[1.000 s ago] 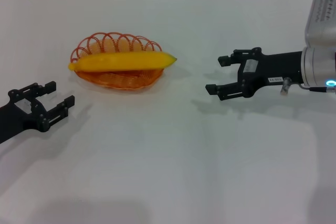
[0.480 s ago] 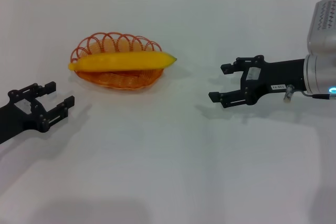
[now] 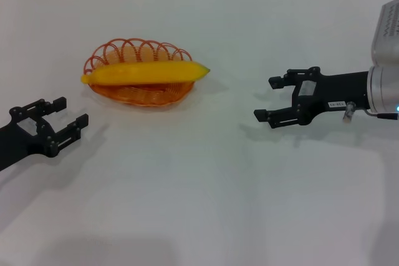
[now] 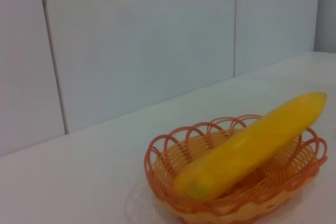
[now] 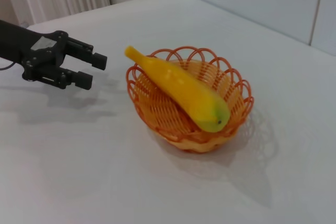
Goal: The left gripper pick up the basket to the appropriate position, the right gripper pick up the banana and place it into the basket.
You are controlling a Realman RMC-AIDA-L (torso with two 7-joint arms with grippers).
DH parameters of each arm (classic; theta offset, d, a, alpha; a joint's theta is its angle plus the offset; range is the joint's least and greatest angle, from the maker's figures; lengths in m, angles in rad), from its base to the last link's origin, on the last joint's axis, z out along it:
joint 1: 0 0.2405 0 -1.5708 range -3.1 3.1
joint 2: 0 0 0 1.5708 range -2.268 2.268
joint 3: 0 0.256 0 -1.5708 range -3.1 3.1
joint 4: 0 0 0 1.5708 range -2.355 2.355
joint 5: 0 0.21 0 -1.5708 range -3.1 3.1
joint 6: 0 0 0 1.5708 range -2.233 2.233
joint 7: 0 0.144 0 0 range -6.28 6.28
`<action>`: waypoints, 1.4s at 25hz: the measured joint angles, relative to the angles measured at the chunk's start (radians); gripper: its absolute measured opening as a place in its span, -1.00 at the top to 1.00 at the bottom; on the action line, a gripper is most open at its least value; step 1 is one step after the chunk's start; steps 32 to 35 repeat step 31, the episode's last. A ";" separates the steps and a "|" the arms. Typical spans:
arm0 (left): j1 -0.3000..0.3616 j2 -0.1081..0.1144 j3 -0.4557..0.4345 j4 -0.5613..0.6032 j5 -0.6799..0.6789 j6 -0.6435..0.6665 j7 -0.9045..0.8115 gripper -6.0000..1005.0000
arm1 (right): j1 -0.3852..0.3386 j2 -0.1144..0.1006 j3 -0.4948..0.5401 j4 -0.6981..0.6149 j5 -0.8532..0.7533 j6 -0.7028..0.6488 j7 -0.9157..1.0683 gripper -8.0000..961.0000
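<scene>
The basket (image 3: 140, 73) is seen standing on the white tabletop (image 3: 199, 204), and the banana (image 3: 144, 72) is laid lengthwise in it. The banana is longer than the bowl of the basket: both its ends are carried up over the looped rim, one projecting toward the right hand, the other on the side nearer the left hand. In the right wrist view the banana (image 5: 178, 87) is shown resting across the inside of the basket (image 5: 190, 100), its blunt greenish end propped on the rim.

The left hand (image 3: 53, 124) is held low above the tabletop, near the basket but apart from it. Its fingers are spread and nothing is held between them. The same hand (image 5: 79, 69) is caught in the right wrist view, fingers parted, beside the basket without touching it.

The right hand (image 3: 274, 99) is held well apart from the basket, with its fingers pointed toward it, spread wide and empty.

In the left wrist view only the basket (image 4: 236, 182) and banana (image 4: 252, 145) are shown; that arm's own fingers are not seen there, and the basket's lower part is cut off by the frame edge. The left arm is cut off at the edge of the head view.
</scene>
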 joint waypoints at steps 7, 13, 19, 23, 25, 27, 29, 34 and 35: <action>0.000 0.000 0.000 0.000 -0.001 0.000 0.000 -0.18 | -0.003 0.003 0.002 0.000 0.009 0.000 -0.004 -0.83; -0.001 0.000 0.000 0.000 -0.001 0.000 0.000 -0.18 | -0.005 0.014 0.042 0.005 0.012 -0.022 -0.044 -0.83; -0.003 0.000 0.000 0.000 -0.001 0.000 0.000 -0.18 | -0.002 0.016 0.191 0.077 0.040 -0.135 -0.180 -0.83; -0.003 0.000 0.000 0.000 -0.001 0.002 0.000 -0.18 | 0.000 0.012 0.232 0.106 0.049 -0.152 -0.219 -0.83; -0.003 0.000 0.000 0.000 -0.001 0.002 0.000 -0.18 | -0.002 0.012 0.231 0.106 0.046 -0.152 -0.222 -0.83; -0.003 0.000 0.000 0.000 -0.003 0.004 0.000 -0.18 | -0.003 0.013 0.229 0.111 0.045 -0.150 -0.231 -0.83; -0.003 0.000 0.000 0.000 -0.007 0.004 0.000 -0.18 | -0.001 0.013 0.232 0.123 0.045 -0.150 -0.245 -0.83; -0.002 0.000 0.000 0.000 -0.008 0.005 0.000 -0.18 | 0.001 0.013 0.234 0.130 0.045 -0.150 -0.250 -0.83; -0.002 0.000 0.000 0.000 -0.008 0.005 0.000 -0.18 | 0.001 0.013 0.234 0.130 0.045 -0.150 -0.250 -0.83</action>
